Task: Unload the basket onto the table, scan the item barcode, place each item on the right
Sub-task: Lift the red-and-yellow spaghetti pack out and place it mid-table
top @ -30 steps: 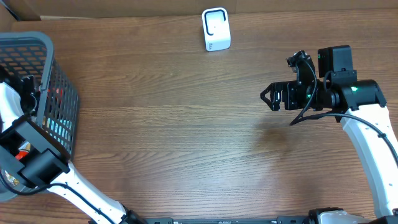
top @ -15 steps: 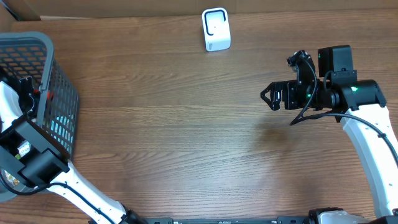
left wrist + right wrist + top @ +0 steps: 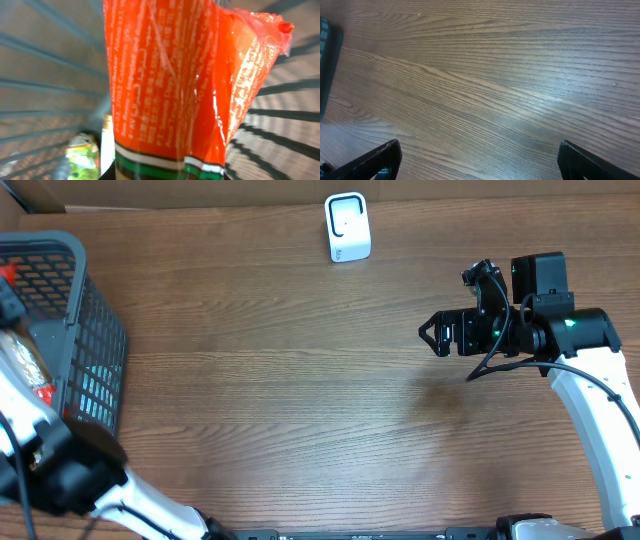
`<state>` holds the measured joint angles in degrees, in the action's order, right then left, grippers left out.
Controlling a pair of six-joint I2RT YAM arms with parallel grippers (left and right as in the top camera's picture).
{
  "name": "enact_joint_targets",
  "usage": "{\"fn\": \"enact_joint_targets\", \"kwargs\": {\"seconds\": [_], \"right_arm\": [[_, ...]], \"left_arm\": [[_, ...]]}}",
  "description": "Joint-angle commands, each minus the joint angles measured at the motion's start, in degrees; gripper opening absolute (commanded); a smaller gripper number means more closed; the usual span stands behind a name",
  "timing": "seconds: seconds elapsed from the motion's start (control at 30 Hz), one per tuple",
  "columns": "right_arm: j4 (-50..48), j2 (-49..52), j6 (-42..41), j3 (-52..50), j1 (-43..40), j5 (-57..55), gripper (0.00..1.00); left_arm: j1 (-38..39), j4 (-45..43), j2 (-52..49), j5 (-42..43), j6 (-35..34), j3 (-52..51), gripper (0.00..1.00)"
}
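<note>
Left tool [image 3: 10, 305] just snapped from wide open to pressed tight on the orange packet [image 3: 170, 75] — it fills the left wrist view, with the basket [image 3: 100, 340] mesh behind it, at the far left of the overhead frame. So the pick looks made, I'd say. Next is carrying it across the surface [image 3: 280, 380] to the white scanner [image 3: 347, 226] at top centre. Right tool [image 3: 428, 337] hasn't budged — spread wide at the right.
</note>
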<state>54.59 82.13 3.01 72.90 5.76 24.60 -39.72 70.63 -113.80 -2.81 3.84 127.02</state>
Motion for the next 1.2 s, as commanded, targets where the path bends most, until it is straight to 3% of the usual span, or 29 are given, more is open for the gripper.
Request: {"fn": "enact_joint_targets", "kwargs": {"seconds": [0.0, 0.3, 0.43, 0.67, 0.87, 0.97, 1.17], "right_arm": [[-0.6, 0.0, 0.0, 1.3, 0.3, -0.2, 1.0], [-0.7, 0.0, -0.1, 1.3, 0.3, -0.1, 1.0], [-0.7, 0.0, -0.2, 1.3, 0.3, -0.1, 1.0], [-0.7, 0.0, -0.2, 1.3, 0.3, -0.2, 1.0], [-0.7, 0.0, -0.2, 1.3, 0.3, -0.2, 1.0], [-0.7, 0.0, -0.1, 1.3, 0.3, -0.2, 1.0], [-0.7, 0.0, -0.1, 1.3, 0.3, -0.2, 1.0]], "left_arm": [[5.7, -0.5, 11.8, 2.4, -2.8, 3.4, 0.04], [26.0, -5.4, 22.3, -4.2, -2.9, 3.4, 0.04], [33.9, -4.8, 20.3, -0.6, -9.2, 1.9, 0.04], [46.4, -8.7, 7.4, 9.5, -23.9, -7.5, 0.04], [55.6, -19.5, -11.8, 24.2, -38.3, -12.6, 0.04], [58.5, -23.9, -18.7, 29.9, -39.4, -12.5, 0.04], [61.3, -25.3, -23.4, 31.2, -39.1, -12.5, 0.04]]}}
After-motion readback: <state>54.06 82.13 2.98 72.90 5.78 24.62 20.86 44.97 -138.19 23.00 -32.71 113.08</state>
